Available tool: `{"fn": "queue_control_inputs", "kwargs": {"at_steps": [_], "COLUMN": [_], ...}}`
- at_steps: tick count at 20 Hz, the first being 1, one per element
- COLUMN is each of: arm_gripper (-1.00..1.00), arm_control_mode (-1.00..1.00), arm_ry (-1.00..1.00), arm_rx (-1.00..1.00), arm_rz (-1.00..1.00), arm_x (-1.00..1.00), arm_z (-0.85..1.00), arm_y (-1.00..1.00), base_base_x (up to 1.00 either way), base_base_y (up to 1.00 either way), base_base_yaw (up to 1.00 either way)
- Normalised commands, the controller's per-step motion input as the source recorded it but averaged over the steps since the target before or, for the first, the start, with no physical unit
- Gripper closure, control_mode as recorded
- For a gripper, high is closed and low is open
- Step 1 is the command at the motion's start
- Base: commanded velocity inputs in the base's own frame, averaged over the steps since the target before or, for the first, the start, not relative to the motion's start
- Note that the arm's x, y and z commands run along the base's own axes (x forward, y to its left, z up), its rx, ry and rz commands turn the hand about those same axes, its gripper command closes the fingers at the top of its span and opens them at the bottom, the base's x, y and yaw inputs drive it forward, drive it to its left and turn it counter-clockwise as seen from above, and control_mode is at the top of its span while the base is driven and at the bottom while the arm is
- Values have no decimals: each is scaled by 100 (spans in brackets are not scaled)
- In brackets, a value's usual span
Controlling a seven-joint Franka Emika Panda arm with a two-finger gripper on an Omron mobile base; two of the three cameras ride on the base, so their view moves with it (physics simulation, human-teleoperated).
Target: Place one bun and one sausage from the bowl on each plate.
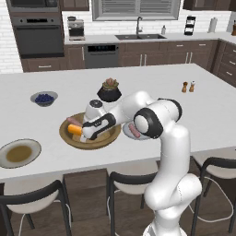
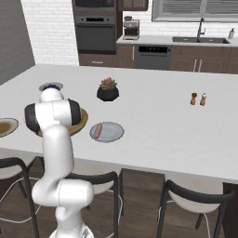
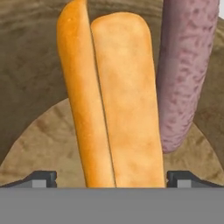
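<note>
The wooden bowl (image 1: 108,136) sits near the counter's front edge. In it lie a golden split bun (image 3: 111,109) and a pinkish sausage (image 3: 186,70) side by side. My gripper (image 3: 112,179) is open low over the bowl, with one fingertip on each side of the bun's near end and not pressing it. In the left base view the gripper (image 1: 83,134) hovers at the bun (image 1: 75,130), beside the sausage (image 1: 72,121). A grey plate (image 2: 111,135) right of the bowl carries one sausage (image 2: 97,130). A second plate (image 1: 19,153) lies at the left with a tan centre.
A small grey bowl of blue berries (image 1: 44,97) and a black pot with a plant (image 1: 109,91) stand behind the wooden bowl. Two shakers (image 1: 188,86) are far right. Stools (image 1: 34,203) line the counter's near edge.
</note>
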Motion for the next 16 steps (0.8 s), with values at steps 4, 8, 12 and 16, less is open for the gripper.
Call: {"fn": "queue_control_inputs", "kwargs": {"at_steps": [4,8,12,16], "arm_gripper": [100,100,100,100], "arm_control_mode": [-100,-100,-100,-100], "arm_ry": [0,0,0,0], "arm_rx": [0,0,0,0], "arm_rz": [0,0,0,0], "arm_x": [0,0,0,-1], "arm_z": [0,0,0,0], "arm_y": [0,0,0,-1], "base_base_x": [0,0,0,0], "base_base_y": [0,0,0,0], "base_base_yaw": [0,0,0,0]}}
